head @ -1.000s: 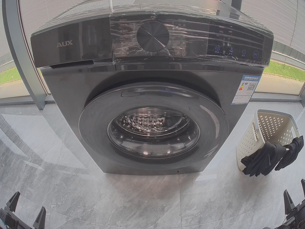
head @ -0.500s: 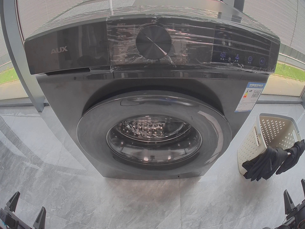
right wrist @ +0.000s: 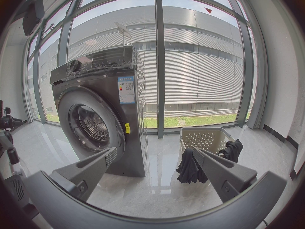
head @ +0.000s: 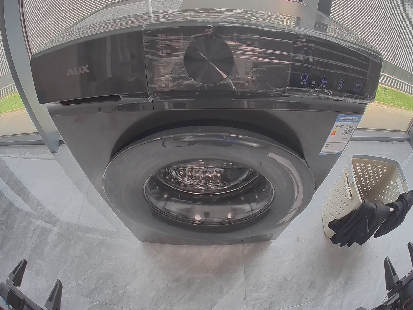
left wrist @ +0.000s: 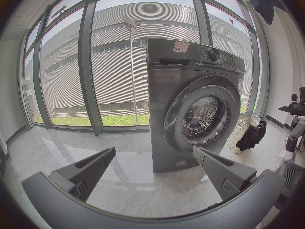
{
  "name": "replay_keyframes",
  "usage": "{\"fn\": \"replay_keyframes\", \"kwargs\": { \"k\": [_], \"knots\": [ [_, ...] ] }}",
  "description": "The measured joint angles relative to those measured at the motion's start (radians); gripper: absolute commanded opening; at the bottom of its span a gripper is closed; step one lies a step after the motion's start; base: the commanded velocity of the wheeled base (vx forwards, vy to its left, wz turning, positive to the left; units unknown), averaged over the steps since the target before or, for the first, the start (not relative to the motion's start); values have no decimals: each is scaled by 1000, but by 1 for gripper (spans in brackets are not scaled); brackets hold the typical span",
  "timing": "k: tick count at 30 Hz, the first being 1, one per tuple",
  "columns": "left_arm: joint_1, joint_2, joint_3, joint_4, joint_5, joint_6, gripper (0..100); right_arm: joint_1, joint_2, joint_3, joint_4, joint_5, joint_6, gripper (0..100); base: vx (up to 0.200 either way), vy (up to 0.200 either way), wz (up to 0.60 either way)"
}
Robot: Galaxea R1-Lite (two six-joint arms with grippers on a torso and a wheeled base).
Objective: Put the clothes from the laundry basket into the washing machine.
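A dark grey washing machine [head: 206,121] stands straight ahead, its round glass door [head: 209,184] shut. To its right on the floor sits a cream laundry basket [head: 370,179] with black clothes [head: 361,222] draped over its front rim. The same basket [right wrist: 203,139] and clothes [right wrist: 189,166] lie beyond my right gripper [right wrist: 154,153], which is open and holds nothing. My left gripper [left wrist: 154,151] is open too, facing the washing machine [left wrist: 193,102] from a distance. In the head view the left gripper [head: 36,278] sits at the bottom left corner and the right gripper [head: 400,261] at the bottom right.
Glossy grey tiled floor [head: 180,272] spreads between me and the machine. Tall windows with dark frames [right wrist: 159,61] run behind the machine. In each wrist view my other arm stands off to the side.
The whole head view has shifted: the washing machine and basket appear larger and lower, so the camera has come closer. Both grippers stay at the same bottom corners.
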Motion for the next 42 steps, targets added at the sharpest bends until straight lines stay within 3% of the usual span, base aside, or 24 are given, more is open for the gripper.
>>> {"fn": "replay_keyframes", "kwargs": {
  "k": [5,8,11,13,18,23,31,42],
  "knots": [
    [0,0,0,0,0,1,100,0,0,-3,-28,1,6,100,0,0,0],
    [0,0,0,0,0,1,100,3,0,-57,-45,15,7,100,133,0,0],
    [0,0,0,0,0,1,100,15,16,-147,-30,87,7,100,67,0,0],
    [0,0,0,0,0,2,100,30,40,-198,-3,167,11,100,0,0,0],
    [0,0,0,0,0,2,100,64,169,-238,24,313,32,100,0,0,0],
    [0,0,0,0,0,2,100,100,370,-230,-42,386,34,100,0,0,0],
    [0,0,0,0,1,2,100,192,748,-223,-261,429,27,100,0,0,0],
    [0,0,0,0,0,3,100,282,1214,-297,-538,444,26,100,0,0,0]
  ]
}}
